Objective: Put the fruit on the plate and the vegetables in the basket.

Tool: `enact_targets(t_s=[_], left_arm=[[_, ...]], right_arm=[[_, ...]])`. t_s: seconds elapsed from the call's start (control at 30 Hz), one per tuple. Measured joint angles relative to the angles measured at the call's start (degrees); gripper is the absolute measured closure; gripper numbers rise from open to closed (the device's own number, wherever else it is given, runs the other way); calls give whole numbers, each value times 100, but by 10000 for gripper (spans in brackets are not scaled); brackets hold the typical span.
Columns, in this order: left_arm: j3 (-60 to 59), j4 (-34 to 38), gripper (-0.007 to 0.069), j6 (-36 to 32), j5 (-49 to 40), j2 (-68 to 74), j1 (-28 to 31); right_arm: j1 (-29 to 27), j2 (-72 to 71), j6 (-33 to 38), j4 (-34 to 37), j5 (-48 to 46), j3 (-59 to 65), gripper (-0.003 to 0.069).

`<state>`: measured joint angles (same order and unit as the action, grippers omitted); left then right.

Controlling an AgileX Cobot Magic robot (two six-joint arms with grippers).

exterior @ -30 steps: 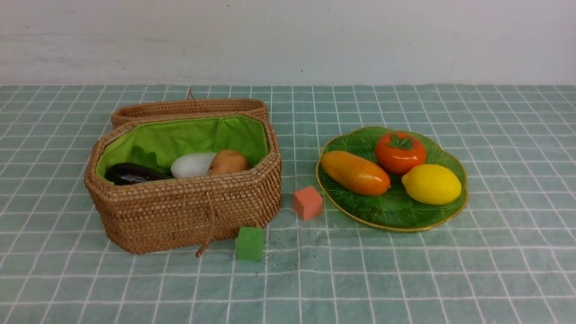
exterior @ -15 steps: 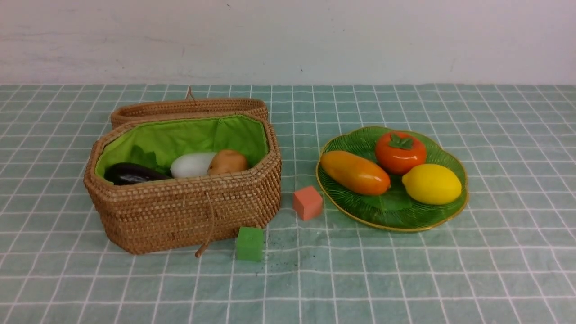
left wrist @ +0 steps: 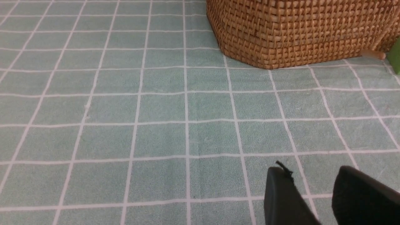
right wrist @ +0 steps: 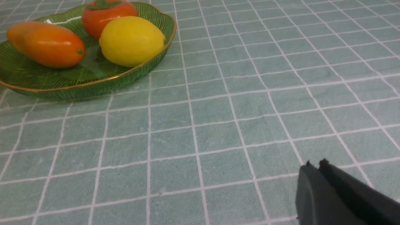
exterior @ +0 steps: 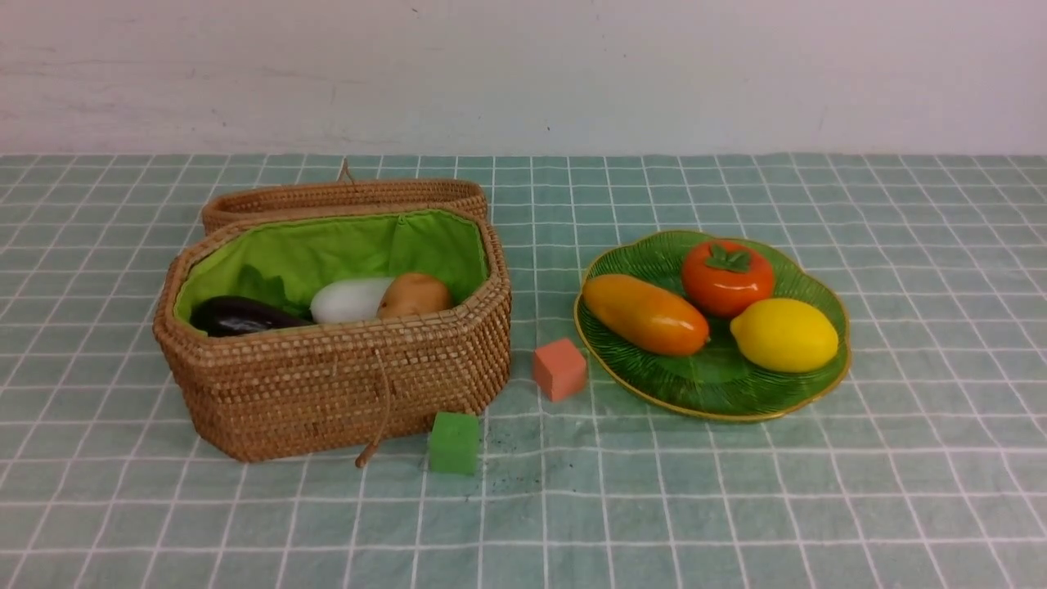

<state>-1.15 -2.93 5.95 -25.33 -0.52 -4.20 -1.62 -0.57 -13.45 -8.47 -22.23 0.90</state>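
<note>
The green glass plate [exterior: 712,384] at right holds the mango [exterior: 644,314], the persimmon [exterior: 727,276] and the lemon [exterior: 784,334]. The wicker basket [exterior: 327,384] at left holds the purple eggplant [exterior: 240,315], the white radish [exterior: 349,299] and the potato [exterior: 414,294]. Neither arm shows in the front view. In the left wrist view my left gripper [left wrist: 311,172] hangs open over bare cloth, short of the basket [left wrist: 297,31]. My right gripper [right wrist: 315,163] is shut and empty over the cloth, well away from the plate [right wrist: 78,89] and lemon [right wrist: 131,40].
A salmon cube [exterior: 559,369] lies between basket and plate. A green cube [exterior: 454,442] sits at the basket's front corner. The wicker lid [exterior: 343,196] lies behind the basket. A checked green cloth [exterior: 736,507] covers the table up to the white wall.
</note>
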Motion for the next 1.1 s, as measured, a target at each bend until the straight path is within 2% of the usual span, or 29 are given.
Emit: enact_targets(t_s=[1.1], left_arm=[[0, 0, 386, 0, 0, 0, 0]], right_arm=[[0, 0, 0, 7, 5, 0, 622]])
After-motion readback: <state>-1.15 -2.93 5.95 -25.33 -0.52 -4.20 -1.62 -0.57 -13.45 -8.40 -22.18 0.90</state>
